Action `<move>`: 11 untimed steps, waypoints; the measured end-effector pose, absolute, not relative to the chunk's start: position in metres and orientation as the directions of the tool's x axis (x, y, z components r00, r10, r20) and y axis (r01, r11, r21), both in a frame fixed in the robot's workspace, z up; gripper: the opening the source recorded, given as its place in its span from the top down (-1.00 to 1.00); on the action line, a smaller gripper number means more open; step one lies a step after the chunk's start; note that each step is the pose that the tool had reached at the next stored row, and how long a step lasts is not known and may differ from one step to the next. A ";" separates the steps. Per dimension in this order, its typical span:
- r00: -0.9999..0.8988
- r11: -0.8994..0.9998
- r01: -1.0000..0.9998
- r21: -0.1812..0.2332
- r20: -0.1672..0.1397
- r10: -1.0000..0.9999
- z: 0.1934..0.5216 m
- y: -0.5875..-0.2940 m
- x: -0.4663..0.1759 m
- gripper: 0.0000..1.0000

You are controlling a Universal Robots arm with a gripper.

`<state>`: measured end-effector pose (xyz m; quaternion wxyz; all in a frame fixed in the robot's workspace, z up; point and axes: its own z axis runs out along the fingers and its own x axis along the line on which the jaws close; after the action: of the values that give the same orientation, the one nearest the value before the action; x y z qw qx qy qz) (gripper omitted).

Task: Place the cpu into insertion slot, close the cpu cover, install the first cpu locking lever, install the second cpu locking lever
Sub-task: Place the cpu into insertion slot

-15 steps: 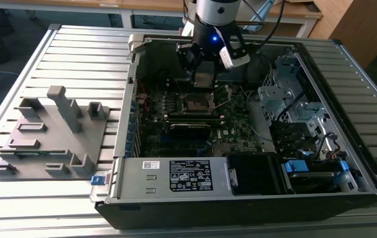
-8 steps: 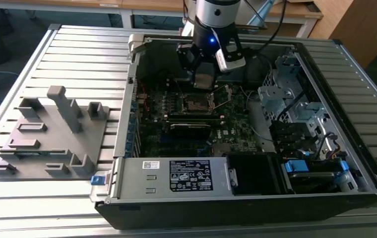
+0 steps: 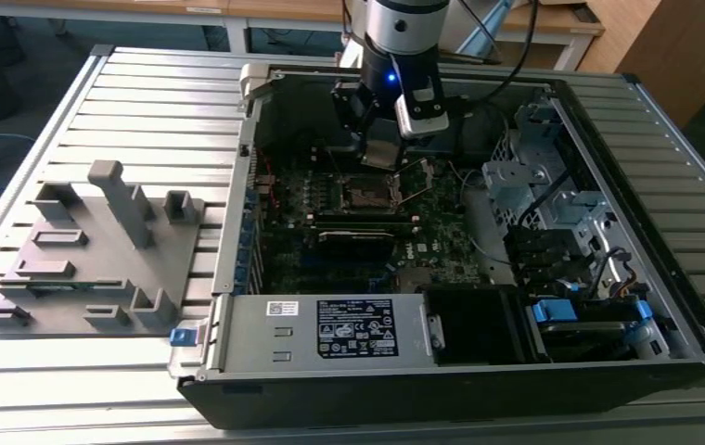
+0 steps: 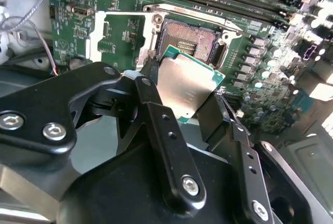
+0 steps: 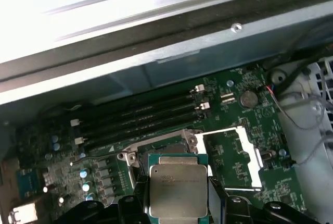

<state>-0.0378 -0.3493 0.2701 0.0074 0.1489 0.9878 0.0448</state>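
Note:
My gripper (image 4: 182,92) is shut on the cpu (image 4: 186,84), a flat square chip with a silver top and a green edge, gripped by its two sides between black fingers (image 4: 156,114). The chip hangs slightly tilted just above and beside the insertion slot (image 4: 187,41), a dark square socket that stands open with nothing in it. Next to the slot the cpu cover (image 4: 99,34), a thin silver frame, is swung open over the green board. In the first wrist view the cpu (image 5: 178,188) sits in front of the slot (image 5: 162,148) and the cover (image 5: 248,157). In the exterior view the gripper (image 3: 384,153) hovers over the slot (image 3: 364,193).
Long black memory slots (image 5: 140,117) run beside the socket. The open computer case (image 3: 649,232) walls in the motherboard, with a power supply (image 3: 327,329) and drive cage (image 3: 538,185) inside. A grey fixture plate (image 3: 86,255) lies on the slatted table at the exterior view's left.

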 end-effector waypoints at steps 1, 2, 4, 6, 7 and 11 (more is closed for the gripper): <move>-0.956 0.952 0.294 0.091 -0.001 0.295 0.270 -0.349 -0.038 -0.08; -0.955 0.952 0.294 0.091 -0.001 0.295 0.270 -0.349 -0.038 -0.08; -0.955 0.951 0.294 0.091 -0.001 0.295 0.270 -0.349 -0.038 -0.08; -0.953 0.949 0.301 0.091 -0.001 0.303 0.270 -0.349 -0.038 -0.08; -0.949 0.946 0.312 0.091 -0.001 0.314 0.270 -0.349 -0.038 -0.08; -0.926 0.922 0.377 0.091 -0.001 0.379 0.269 -0.349 -0.038 -0.08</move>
<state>-0.0378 -0.3493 0.2691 0.0095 0.1927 0.9802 0.0446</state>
